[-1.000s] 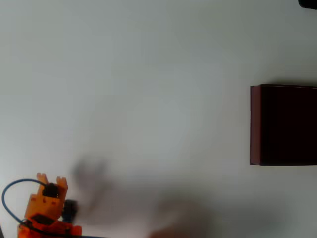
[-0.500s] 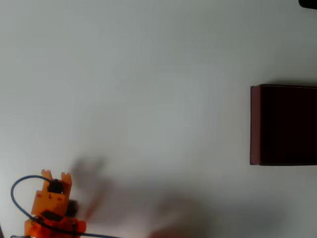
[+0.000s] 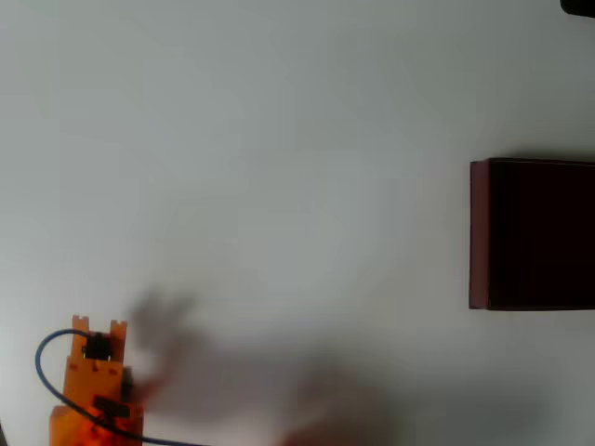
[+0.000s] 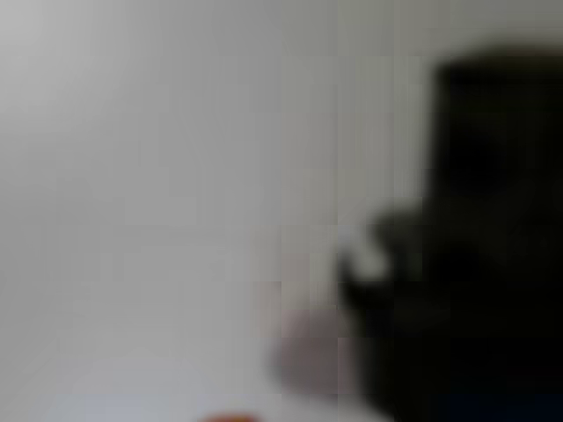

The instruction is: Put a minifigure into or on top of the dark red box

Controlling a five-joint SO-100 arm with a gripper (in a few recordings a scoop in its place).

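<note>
**Arm at the lower left, box at the right edge**

In the overhead view the orange arm (image 3: 96, 386) is seen at the lower left corner of the white table (image 3: 279, 167), with a blue cable (image 3: 45, 372) looped from its left side. Two short orange prongs are shown at its upper end, with a dark part between them. The gripper's fingers cannot be made out there, so how far they are parted, and whether anything is held, cannot be told. A soft grey shadow is cast on the table just to the right of the arm.

The dark red box (image 3: 479, 232) is placed at the right edge of the overhead view, well apart from the arm and cut off by the frame. Its maroon left wall is lit, and its inside is almost black.

The wrist view is badly blurred. A large dark shape (image 4: 466, 255) is seen on its right side against a pale surface; what it is cannot be told. No toy figure can be seen in either view.
</note>
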